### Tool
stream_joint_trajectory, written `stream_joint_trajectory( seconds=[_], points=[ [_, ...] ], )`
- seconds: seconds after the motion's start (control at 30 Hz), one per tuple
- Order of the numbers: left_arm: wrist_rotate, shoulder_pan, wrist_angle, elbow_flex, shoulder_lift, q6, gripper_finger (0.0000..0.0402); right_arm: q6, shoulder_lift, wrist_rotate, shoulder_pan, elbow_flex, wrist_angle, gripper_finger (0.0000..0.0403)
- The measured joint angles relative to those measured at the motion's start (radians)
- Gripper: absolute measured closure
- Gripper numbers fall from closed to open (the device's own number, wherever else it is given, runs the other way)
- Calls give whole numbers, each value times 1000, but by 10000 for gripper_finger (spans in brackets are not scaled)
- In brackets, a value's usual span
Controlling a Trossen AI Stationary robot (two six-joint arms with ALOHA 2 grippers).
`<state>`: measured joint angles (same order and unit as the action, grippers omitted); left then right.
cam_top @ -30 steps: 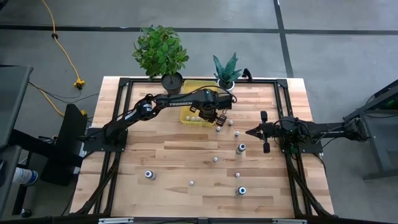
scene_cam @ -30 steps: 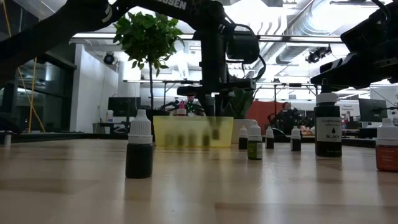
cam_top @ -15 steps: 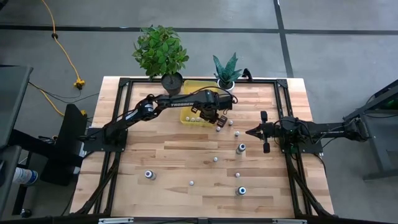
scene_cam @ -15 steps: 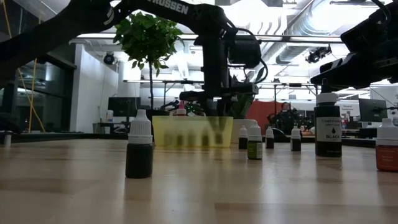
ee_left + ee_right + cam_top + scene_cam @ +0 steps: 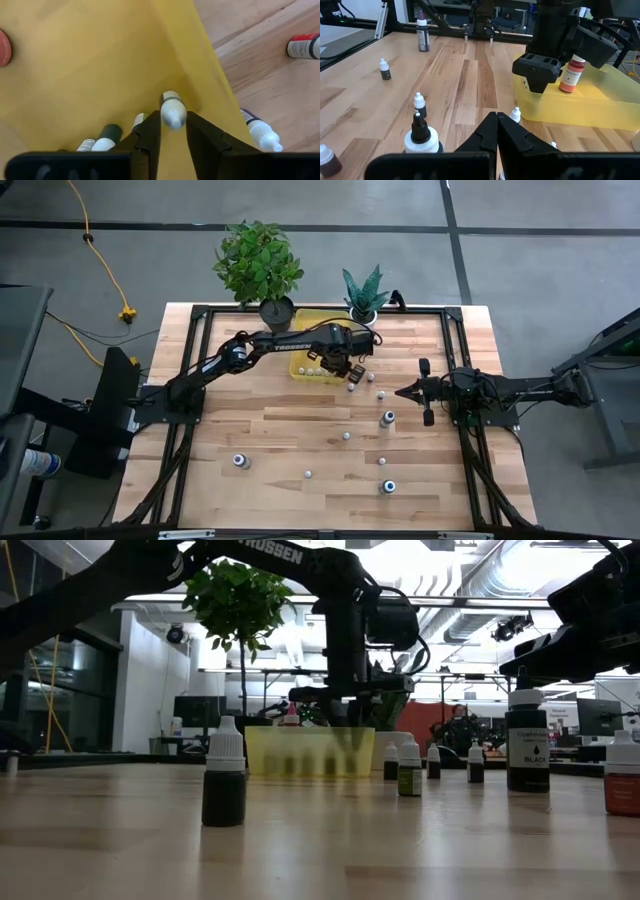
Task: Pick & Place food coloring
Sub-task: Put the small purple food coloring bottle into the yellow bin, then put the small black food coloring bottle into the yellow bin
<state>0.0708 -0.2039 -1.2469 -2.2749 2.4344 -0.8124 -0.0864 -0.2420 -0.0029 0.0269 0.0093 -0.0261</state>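
L gripper (image 5: 173, 131) reaching down into yellow bin (image 5: 318, 363), fingers loosely flanking small white-capped bottle (image 5: 172, 109); arm stretching across table's far side. R gripper (image 5: 497, 123) pinched closed, hovering mid-right. Other bottles (image 5: 386, 418) standing scattered on table (image 5: 280, 430).

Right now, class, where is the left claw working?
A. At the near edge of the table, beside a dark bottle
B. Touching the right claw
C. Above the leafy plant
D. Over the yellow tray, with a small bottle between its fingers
D: the left claw reaches down into the yellow tray, and a small bottle sits between its fingers, while the right claw waits apart over the table's right side.
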Motion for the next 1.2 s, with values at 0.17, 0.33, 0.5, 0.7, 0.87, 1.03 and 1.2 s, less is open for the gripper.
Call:
stream_joint_trajectory(
  seconds=[0.17,0.33,0.5,0.7,0.87,1.03,1.2],
  points=[
    [-1,0,0,0,0,0,274,0,0,0,0,0,0,402],
    [11,0,6,0,0,4,251,0,0,0,0,0,0,402],
    [27,-6,3,-8,-2,29,250,0,0,0,0,0,0,402],
    [60,-19,-31,-81,-7,72,250,0,0,0,0,0,0,402],
    [77,-19,-54,-81,-78,109,250,0,0,0,0,0,0,402],
    [82,-4,-111,-81,-158,180,250,0,0,0,0,0,0,402],
    [73,53,-182,-81,-240,308,250,0,0,0,0,0,0,402]
  ],
)
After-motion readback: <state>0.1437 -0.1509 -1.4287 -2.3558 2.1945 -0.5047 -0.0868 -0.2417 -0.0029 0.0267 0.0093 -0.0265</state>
